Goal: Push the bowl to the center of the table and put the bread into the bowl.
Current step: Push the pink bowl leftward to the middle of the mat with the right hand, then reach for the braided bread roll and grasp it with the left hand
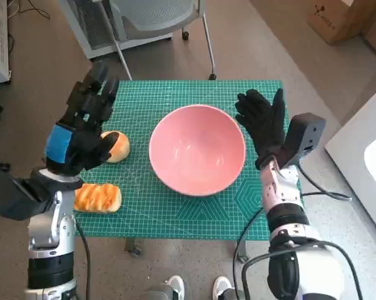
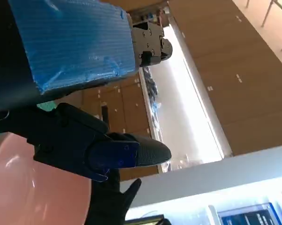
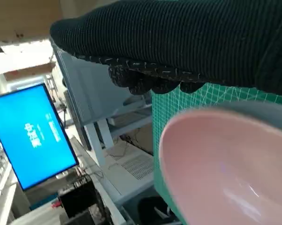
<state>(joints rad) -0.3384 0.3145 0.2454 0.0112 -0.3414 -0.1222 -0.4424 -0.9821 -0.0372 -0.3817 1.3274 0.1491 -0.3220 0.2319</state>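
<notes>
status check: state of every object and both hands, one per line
bowl: upright, empty, near the middle of the green mat, not held
round bread roll: on the mat left of the bowl, partly under the left hand, not gripped as far as the head view shows
long bread: lying on the mat near the front left corner, untouched
left hand: open, fingers spread, holds nothing
right hand: open, beside the bowl's right rim, contact unclear

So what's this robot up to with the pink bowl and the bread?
It is meant to centre the pink bowl on the green mat and put bread in it. The bowl sits near the middle, empty. The gloved right hand is spread open beside its rim. The left hand hovers open over a round bun, holding nothing. A longer bread roll lies nearer the robot.
</notes>
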